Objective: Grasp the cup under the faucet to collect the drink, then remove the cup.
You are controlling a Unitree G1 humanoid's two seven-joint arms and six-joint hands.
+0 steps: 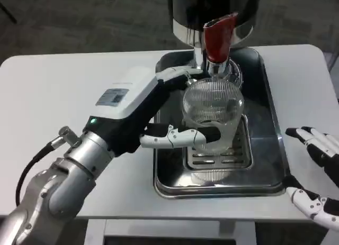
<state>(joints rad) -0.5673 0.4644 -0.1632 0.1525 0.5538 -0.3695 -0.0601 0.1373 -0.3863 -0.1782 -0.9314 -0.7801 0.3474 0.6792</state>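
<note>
Here the left hand [159, 110] wraps the clear ribbed cup [213, 114] from its left side: one finger [180, 137] curls across the cup's lower front, another [177, 73] reaches round near the rim at the back, so the glass sits between them, gripped. The cup stands over the slotted grate [239, 150] in the metal tray [270, 97], near the tray's middle, directly under the red faucet [218, 36] of the dispenser [212, 7]. The right hand [317, 173] hovers above the table's [53, 86] right edge, beside the tray, fingers spread apart and holding nothing.
</note>
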